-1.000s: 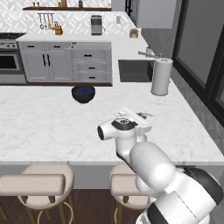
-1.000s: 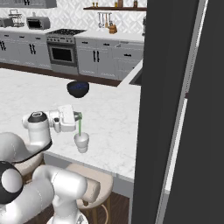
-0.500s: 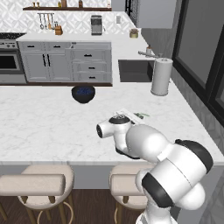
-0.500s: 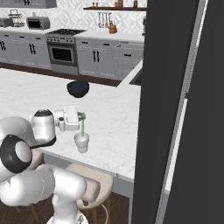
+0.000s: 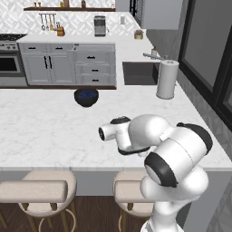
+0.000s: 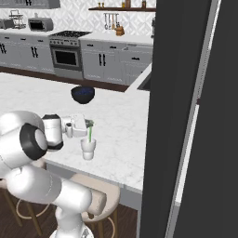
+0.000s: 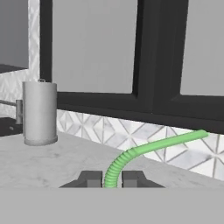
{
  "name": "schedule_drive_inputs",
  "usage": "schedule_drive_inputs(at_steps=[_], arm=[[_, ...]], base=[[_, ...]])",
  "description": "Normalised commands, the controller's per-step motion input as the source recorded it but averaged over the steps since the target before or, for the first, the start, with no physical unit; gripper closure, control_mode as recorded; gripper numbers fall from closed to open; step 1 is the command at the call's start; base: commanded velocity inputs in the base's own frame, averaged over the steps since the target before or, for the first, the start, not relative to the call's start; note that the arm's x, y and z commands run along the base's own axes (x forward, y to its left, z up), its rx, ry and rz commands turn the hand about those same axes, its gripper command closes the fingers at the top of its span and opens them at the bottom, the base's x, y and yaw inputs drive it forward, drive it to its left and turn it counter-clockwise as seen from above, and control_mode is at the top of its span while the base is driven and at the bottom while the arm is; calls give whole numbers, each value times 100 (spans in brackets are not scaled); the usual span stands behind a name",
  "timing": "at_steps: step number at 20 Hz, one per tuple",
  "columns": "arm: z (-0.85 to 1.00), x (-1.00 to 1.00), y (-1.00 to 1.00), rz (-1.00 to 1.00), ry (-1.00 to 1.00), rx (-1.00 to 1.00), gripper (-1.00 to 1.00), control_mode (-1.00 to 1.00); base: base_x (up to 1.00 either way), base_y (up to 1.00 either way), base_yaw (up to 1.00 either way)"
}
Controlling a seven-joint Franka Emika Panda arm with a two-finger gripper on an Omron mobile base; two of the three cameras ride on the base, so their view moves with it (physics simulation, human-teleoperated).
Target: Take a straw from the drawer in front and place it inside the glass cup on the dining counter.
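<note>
Tool [image 7: 112, 180] is clamped on the straw [image 7: 144, 151] — in the hand view the two dark tips sit tight either side of the ribbed green stem, which bends away toward the upper right.

In the right base view the tool [image 6: 88, 124] hangs just above the glass cup [image 6: 88, 148], fingers pointing sideways w/ the green straw [image 6: 89, 135] running straight down from it into the cup. Can't tell if the straw's lower end touches the cup bottom. Cup stands upright on the white marble tabletop [image 6: 121, 135], close to the near edge, above the beige stools [image 6: 90, 197].

Left base view: arm's white body covers the cup; wrist sits over the near part of the tabletop [image 5: 45, 131], right of centre.

Other things on the tabletop — dark blue bowl [image 5: 86, 97] toward the far edge, well apart from the cup; white paper-towel roll [image 5: 166, 79] upright near the far right corner, beside the sink [image 5: 139, 72].

Grey cabinet drawers [image 5: 93, 57] w/ black handles along the back wall, well behind the tabletop.
</note>
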Motion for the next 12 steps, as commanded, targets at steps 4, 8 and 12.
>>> schedule_drive_inputs(at_steps=[4, 8, 12], arm=[[-8, -14, 0, -1, 0, 0, 100, -100], [-8, -58, 0, -2, 0, 0, 100, -100], [-15, -23, -7, -5, 0, -1, 100, -100]], base=[[0, 0, 0], [0, 0, 0], [0, 0, 0]])
